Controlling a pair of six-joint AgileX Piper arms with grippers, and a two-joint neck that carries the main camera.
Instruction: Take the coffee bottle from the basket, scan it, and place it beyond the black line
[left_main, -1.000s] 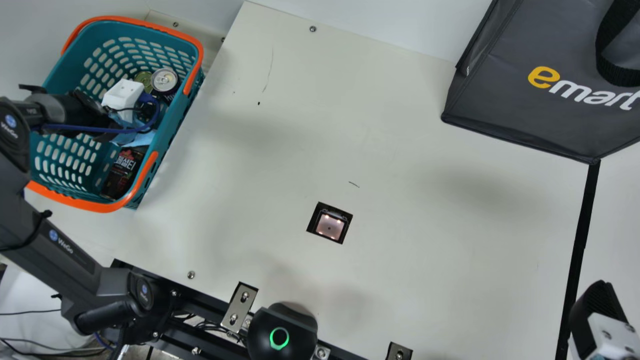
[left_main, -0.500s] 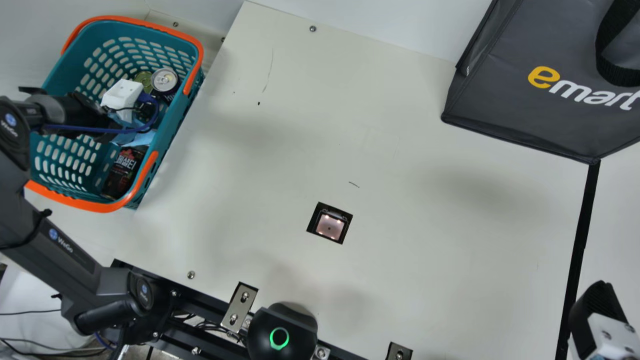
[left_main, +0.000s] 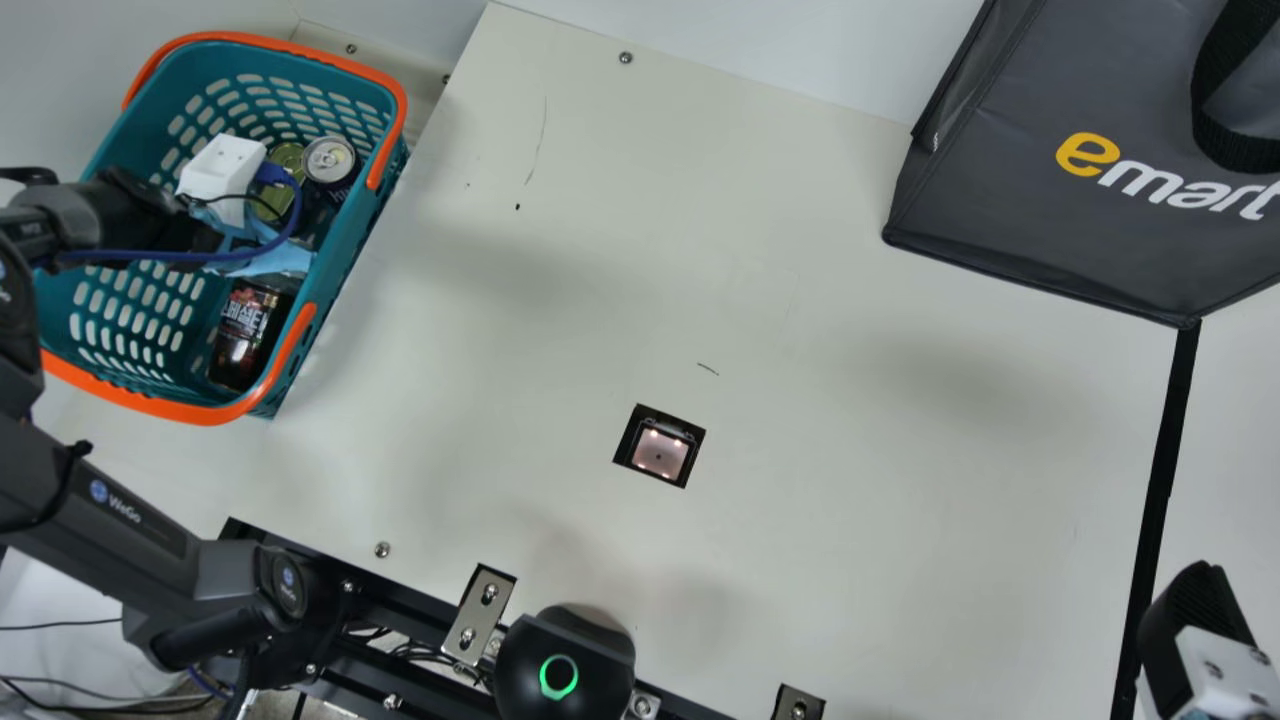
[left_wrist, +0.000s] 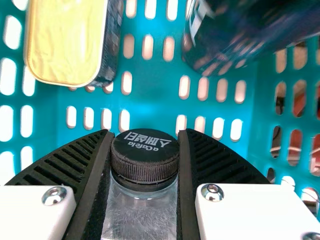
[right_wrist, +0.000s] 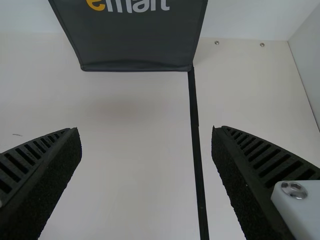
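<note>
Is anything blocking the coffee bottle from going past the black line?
Yes, the basket's wall: the coffee bottle is inside, so it probably needs lifting over. After that, straight across to the black line, nothing visible.

So the basket is over on the left, with the bottle in it, toward the near end. Farther back in there you've got a can, and a tin just left of it. The scanner is set into the desk, well right of the basket. Bag's at the far right, and the line runs from its near corner toward the front.
</note>
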